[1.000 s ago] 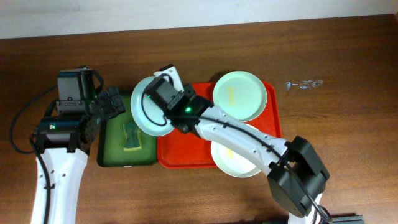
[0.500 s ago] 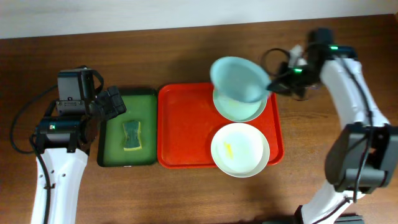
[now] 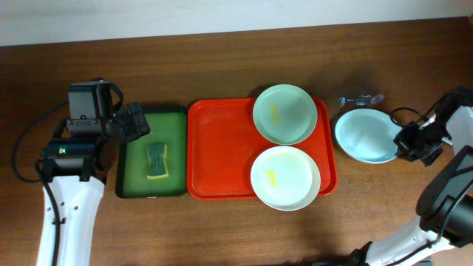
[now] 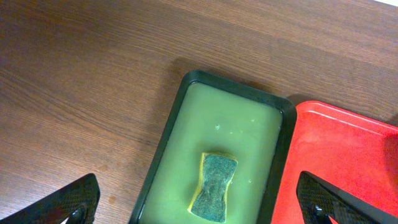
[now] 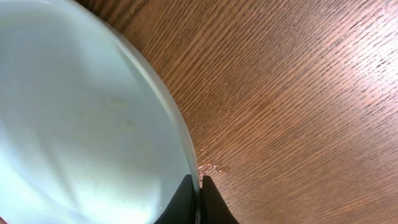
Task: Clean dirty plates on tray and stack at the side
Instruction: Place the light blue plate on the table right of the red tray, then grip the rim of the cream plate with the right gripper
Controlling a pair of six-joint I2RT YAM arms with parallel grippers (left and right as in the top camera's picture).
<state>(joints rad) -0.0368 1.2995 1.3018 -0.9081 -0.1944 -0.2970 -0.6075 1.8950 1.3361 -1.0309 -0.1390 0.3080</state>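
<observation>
Two pale mint plates with small yellow smears lie on the right side of the red tray (image 3: 222, 155): one at the back (image 3: 284, 114), one at the front (image 3: 284, 177). A third plate without a smear (image 3: 362, 137) is over the bare table right of the tray, held by its right rim in my right gripper (image 3: 408, 140). In the right wrist view the fingers (image 5: 186, 202) pinch that plate's rim (image 5: 93, 112). My left gripper (image 4: 199, 205) is open above the green tray's left edge, holding nothing.
A dark green tray (image 3: 151, 151) with a yellow-and-green sponge (image 3: 156, 160) sits left of the red tray, which also shows in the left wrist view (image 4: 342, 162). A small glinting clear object (image 3: 362, 99) lies on the table behind the held plate.
My right arm swung from above the green tray, across the red tray, to the table at the right, carrying the plate down to the side. The left arm has not moved.
</observation>
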